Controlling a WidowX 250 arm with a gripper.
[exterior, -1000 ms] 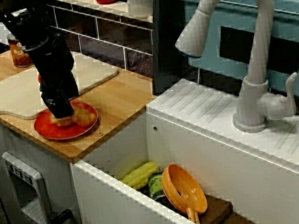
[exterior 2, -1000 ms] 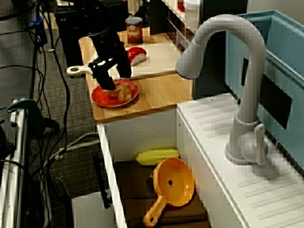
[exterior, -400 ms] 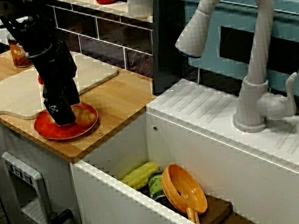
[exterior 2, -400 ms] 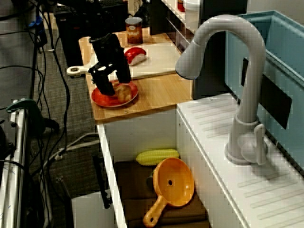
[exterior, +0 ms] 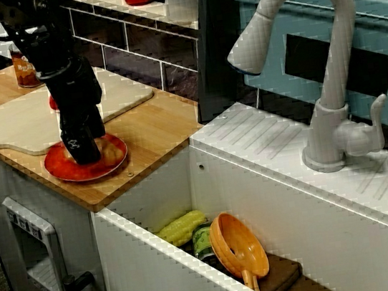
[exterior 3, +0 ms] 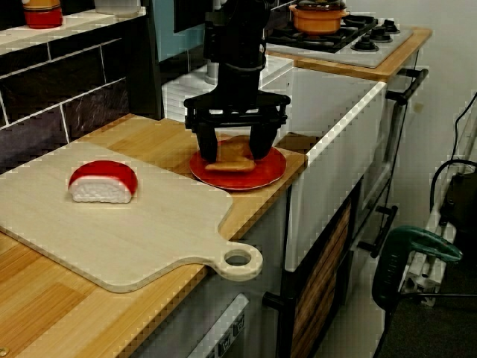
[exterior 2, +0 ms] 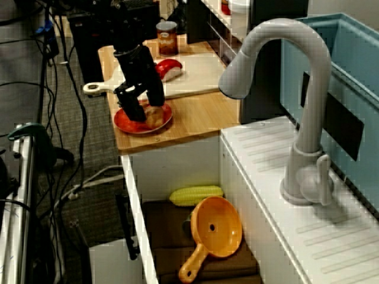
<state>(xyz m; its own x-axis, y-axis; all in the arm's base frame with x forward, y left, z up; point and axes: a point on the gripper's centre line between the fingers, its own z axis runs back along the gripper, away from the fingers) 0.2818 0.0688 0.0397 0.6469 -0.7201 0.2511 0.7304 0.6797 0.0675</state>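
A piece of toast-coloured bread (exterior 3: pixel 228 162) lies on a red plate (exterior 3: pixel 265 176) near the front edge of the wooden counter. My black gripper (exterior 3: pixel 234 152) stands upright over the plate, open, one finger on each side of the bread and very close to it. In the view from the front of the sink, the gripper (exterior: pixel 84 152) hides most of the bread (exterior: pixel 112 152) on the plate (exterior: pixel 62 171). In the view from beside the faucet, the gripper (exterior 2: pixel 144 114) has its tips down at the bread (exterior 2: pixel 156 116) on the plate (exterior 2: pixel 125 125).
A pale cutting board (exterior 3: pixel 112 231) with a red-and-white sushi piece (exterior 3: pixel 102 183) lies beside the plate. A jar (exterior 2: pixel 167 38) stands behind it. The sink (exterior: pixel 185 183) holds a corn cob (exterior 2: pixel 196 194), an orange strainer (exterior 2: pixel 217 228) and a green can (exterior: pixel 202 240). The faucet (exterior: pixel 327 61) rises at right.
The gripper has swung more upright over the plate and its fingers have come down a little. Bread and plate have not moved.
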